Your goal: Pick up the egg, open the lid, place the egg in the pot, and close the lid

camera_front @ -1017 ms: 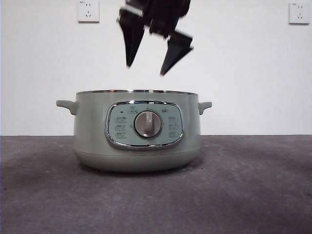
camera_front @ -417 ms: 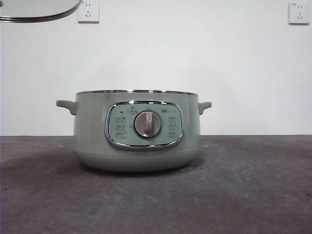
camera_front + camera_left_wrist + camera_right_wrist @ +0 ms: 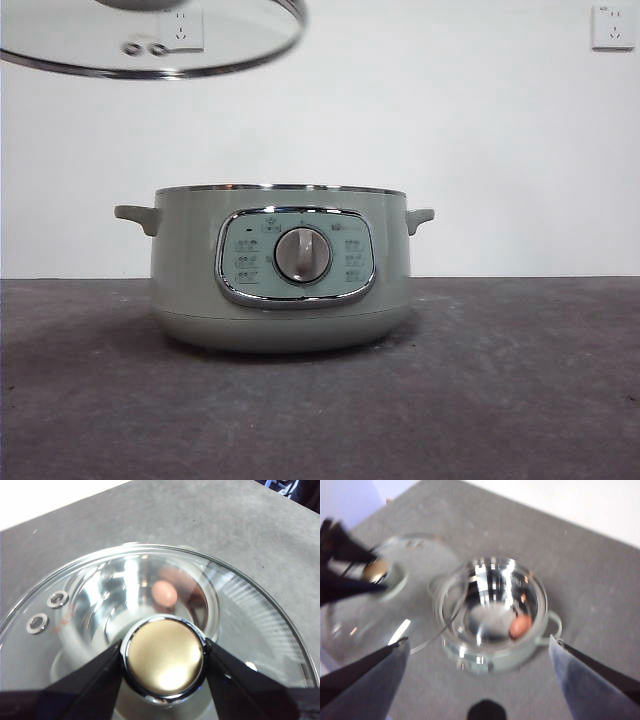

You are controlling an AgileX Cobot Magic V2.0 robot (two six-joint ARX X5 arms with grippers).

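The sage-green pot (image 3: 280,270) stands open in the middle of the table. The egg (image 3: 520,625) lies inside it on the shiny bottom. It also shows through the glass in the left wrist view (image 3: 164,593). My left gripper (image 3: 164,650) is shut on the knob (image 3: 165,670) of the glass lid (image 3: 250,615). It holds the lid (image 3: 150,45) in the air, above and to the left of the pot, with its edge over the pot's left half. My right gripper (image 3: 478,639) is open and empty, high above the pot (image 3: 490,661). It sees the lid (image 3: 420,575) beside the pot.
The dark grey table (image 3: 500,380) stretches on both sides of the pot. A white wall stands behind, with a socket (image 3: 612,26) at the top right and another (image 3: 181,22) behind the lid. Neither gripper shows in the front view.
The open gripper that hung over the pot has risen out of the front view. The lid has come in from the top left and moved right and down towards the pot.
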